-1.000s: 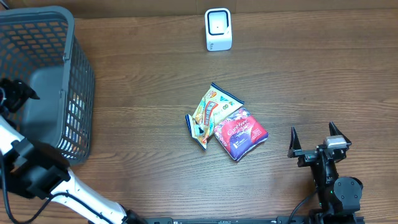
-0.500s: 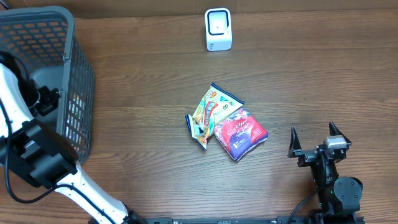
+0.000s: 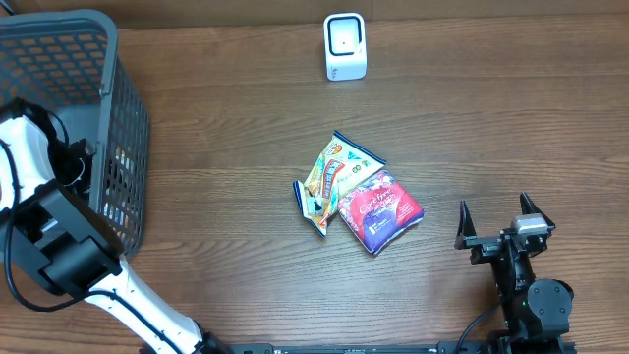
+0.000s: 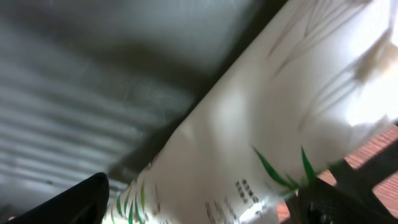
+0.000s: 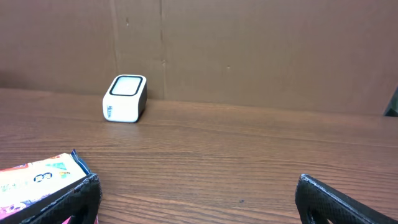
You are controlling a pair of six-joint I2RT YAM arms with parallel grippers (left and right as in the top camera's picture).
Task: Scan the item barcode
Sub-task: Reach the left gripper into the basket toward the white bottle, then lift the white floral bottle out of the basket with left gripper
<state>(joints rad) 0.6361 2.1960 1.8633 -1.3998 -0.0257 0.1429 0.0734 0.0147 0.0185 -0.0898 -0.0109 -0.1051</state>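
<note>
My left gripper (image 4: 211,205) is down inside the grey basket (image 3: 126,118) at the table's left; from overhead only its dark wrist (image 3: 71,160) shows. Its jaws stand wide, and a white packet with green leaf marks and small dark print (image 4: 261,124) lies between the fingers, filling the blurred left wrist view. No barcode shows on it. The white scanner (image 3: 345,46) stands at the back middle, also in the right wrist view (image 5: 125,98). My right gripper (image 3: 499,221) rests open at the front right with bare wood between its fingers (image 5: 199,199).
Two packs lie mid-table: a yellow-green one (image 3: 332,175) and a pink-purple one (image 3: 380,209), its edge showing beside my right gripper's left finger (image 5: 37,177). A brown cardboard wall (image 5: 249,50) runs behind the scanner.
The left arm has swung further into the basket and its wrist has dropped toward the basket's right wall. The right arm and the packs have not moved.
</note>
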